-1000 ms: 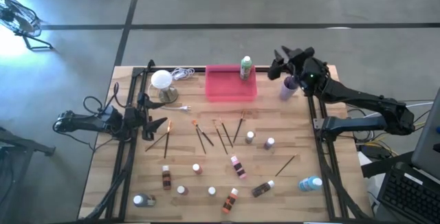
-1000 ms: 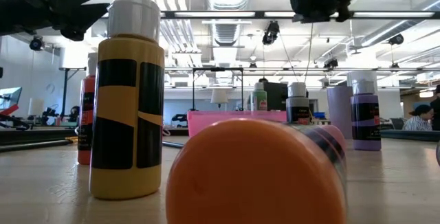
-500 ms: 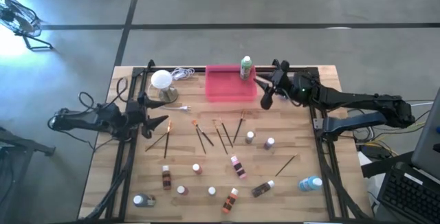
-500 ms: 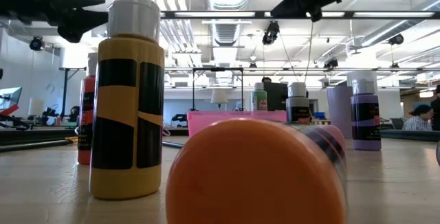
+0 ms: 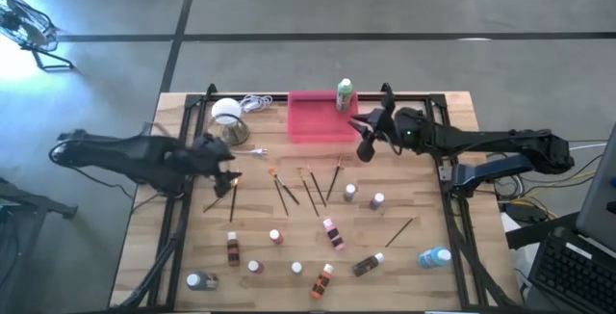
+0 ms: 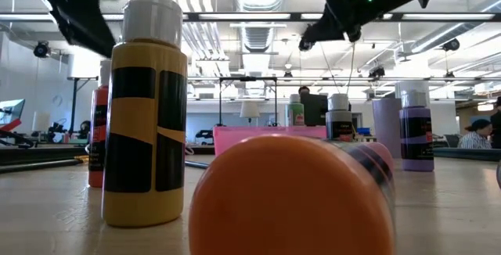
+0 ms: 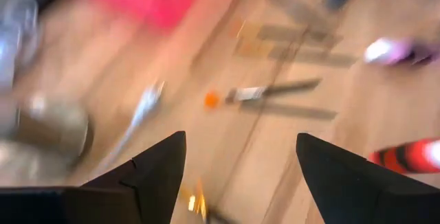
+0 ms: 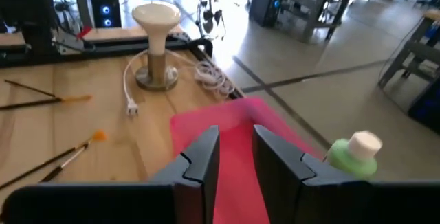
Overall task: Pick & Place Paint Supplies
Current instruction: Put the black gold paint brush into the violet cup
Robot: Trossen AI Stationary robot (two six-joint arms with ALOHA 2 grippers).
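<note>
Pink rectangular tray (image 5: 322, 121) holds a white-capped green bottle (image 5: 344, 94).

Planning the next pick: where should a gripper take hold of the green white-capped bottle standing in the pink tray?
Probably from above, closing across the green white-capped bottle just below its cap. It stands upright at a corner of the pink rectangular tray, so the rim would likely hinder a low sideways approach.

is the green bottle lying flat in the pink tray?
No. The green bottle stands upright, white cap up, at the pink tray's far right corner.
</note>
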